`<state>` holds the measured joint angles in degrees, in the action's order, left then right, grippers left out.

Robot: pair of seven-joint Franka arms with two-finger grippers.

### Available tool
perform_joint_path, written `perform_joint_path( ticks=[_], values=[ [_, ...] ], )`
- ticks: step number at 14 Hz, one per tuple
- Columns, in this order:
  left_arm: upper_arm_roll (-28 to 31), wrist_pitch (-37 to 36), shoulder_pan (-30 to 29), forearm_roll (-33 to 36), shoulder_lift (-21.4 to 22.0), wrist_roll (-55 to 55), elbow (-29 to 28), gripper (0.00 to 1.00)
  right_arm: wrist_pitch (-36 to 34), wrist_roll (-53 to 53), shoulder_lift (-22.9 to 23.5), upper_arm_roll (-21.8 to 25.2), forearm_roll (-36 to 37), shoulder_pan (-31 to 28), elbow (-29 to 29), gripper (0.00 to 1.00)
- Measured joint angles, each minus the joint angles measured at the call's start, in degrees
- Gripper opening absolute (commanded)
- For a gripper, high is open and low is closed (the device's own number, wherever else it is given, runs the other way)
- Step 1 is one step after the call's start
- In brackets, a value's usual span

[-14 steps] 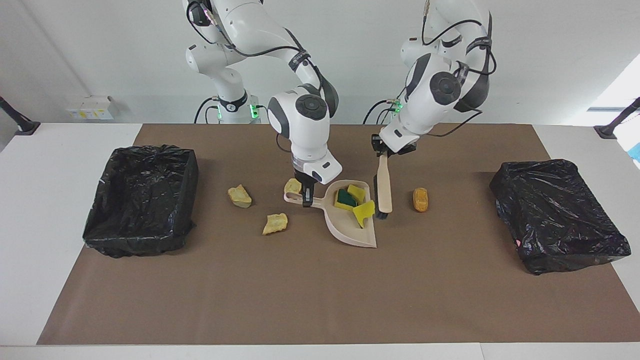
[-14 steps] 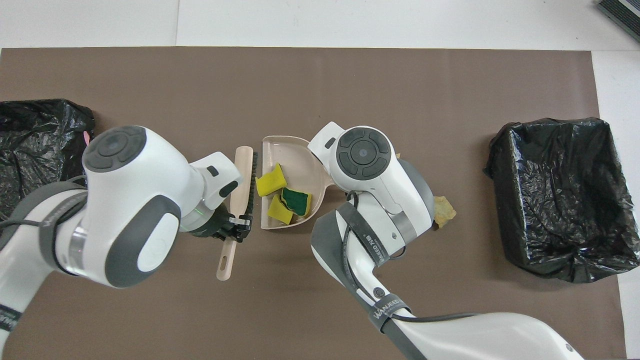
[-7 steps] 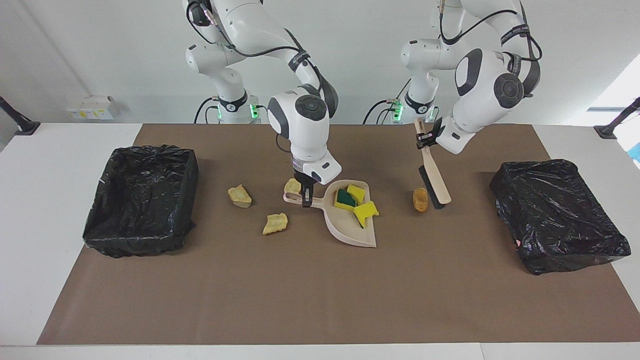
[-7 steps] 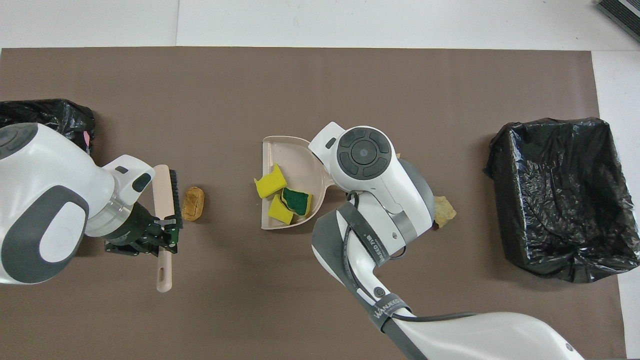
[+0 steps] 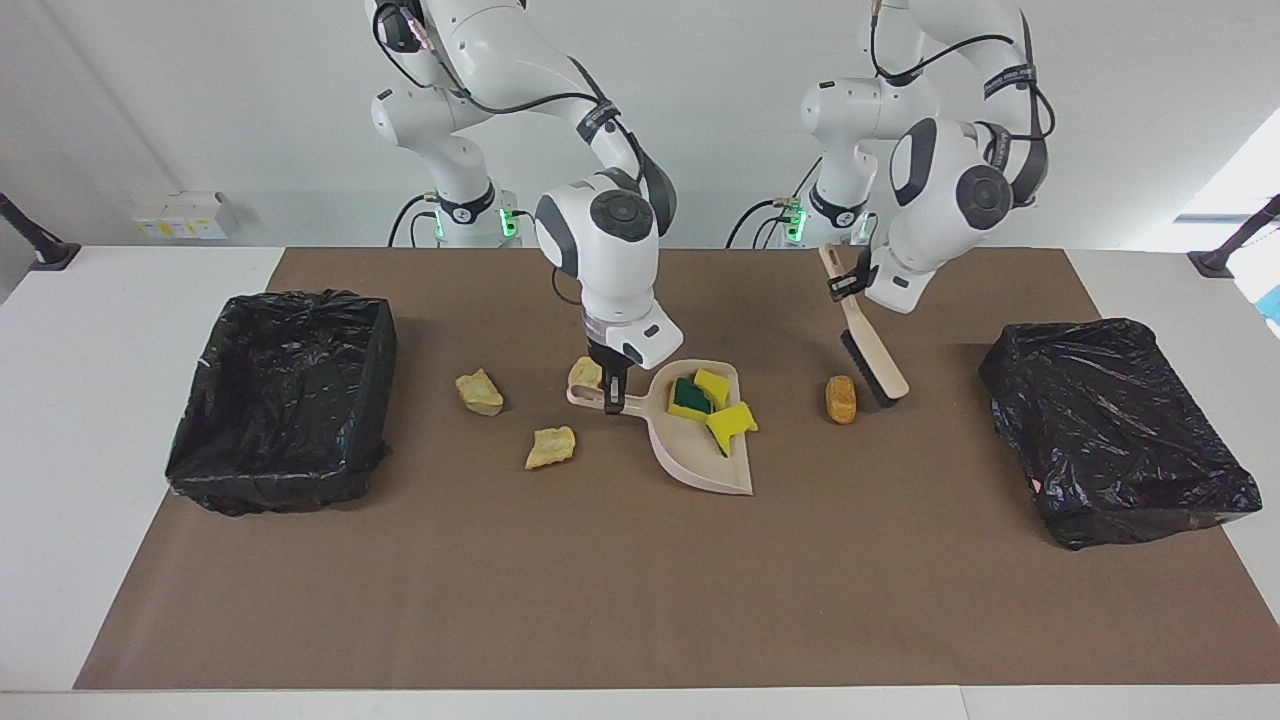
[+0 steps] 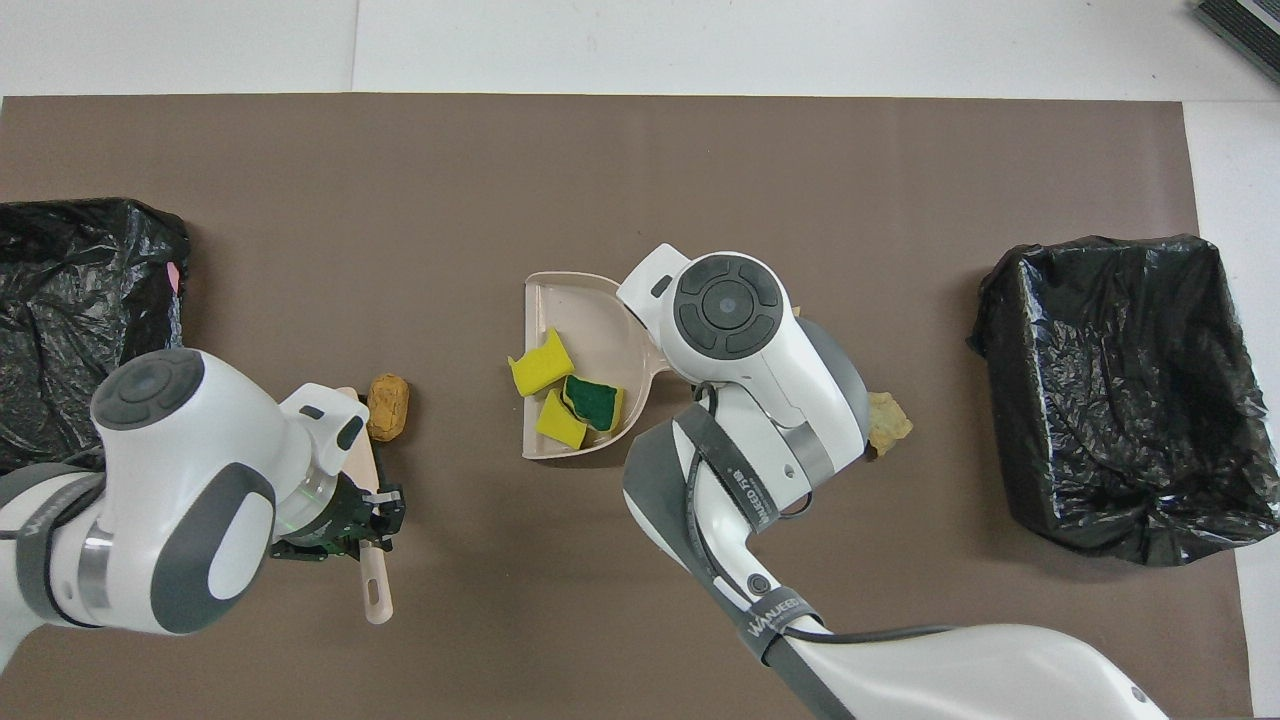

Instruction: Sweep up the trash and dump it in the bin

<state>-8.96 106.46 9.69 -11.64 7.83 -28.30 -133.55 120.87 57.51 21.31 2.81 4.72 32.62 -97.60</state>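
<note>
My right gripper is shut on the handle of the beige dustpan, which lies flat on the mat. Three yellow sponge pieces lie in the pan: two plain and one green-faced. Three tan chunks lie on the mat beside the pan's handle. My left gripper is shut on the handle of the brush. The tilted brush head is down close beside the orange-brown lump, toward the left arm's end.
Two black-lined bins stand on the brown mat, one at the right arm's end and one at the left arm's end. In the overhead view my right arm hides two of the tan chunks; one shows.
My left arm has carried the brush from the pan's mouth over the orange-brown lump and set it down beside the lump toward the left arm's end. The right arm and pan have not moved.
</note>
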Motion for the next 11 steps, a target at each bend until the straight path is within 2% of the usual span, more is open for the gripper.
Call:
perform_joint_path(
  ticks=[7, 11],
  values=[
    [-0.4, 11.0, 12.7, 0.0, -0.4, 0.4, -0.1, 0.0, 0.0, 0.0, 0.0, 0.0, 0.0, 0.0, 0.0, 0.0],
    [-0.5, 12.2, 17.3, 0.0, -1.4, 1.9, 3.0, 0.0, 2.3, 0.0, 0.0, 0.1, 0.0, -0.2, -1.9, 0.0]
  ],
)
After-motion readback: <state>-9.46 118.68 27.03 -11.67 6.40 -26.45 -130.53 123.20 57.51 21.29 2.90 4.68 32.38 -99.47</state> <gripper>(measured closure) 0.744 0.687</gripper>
